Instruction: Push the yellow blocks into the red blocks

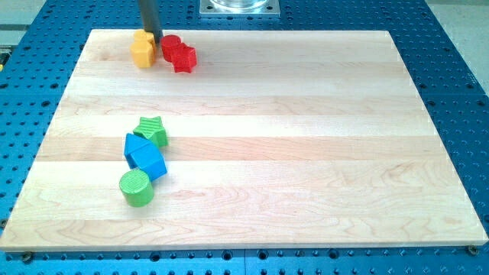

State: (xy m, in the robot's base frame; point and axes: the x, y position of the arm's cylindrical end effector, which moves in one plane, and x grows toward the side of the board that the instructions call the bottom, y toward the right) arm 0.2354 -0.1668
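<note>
Two yellow blocks (142, 50) sit close together near the board's top left, shapes hard to tell apart. A red cylinder (170, 46) and a red star (183, 58) touch each other just to their right. My tip (153, 40) comes down from the view's top and stands in the narrow gap between the yellow blocks and the red cylinder, at the yellow blocks' upper right edge.
A green star (152, 130), two blue blocks (144, 156) and a green cylinder (137, 188) cluster at the board's lower left. The wooden board (306, 153) lies on a blue perforated table. A metal mount (239, 7) is at the view's top.
</note>
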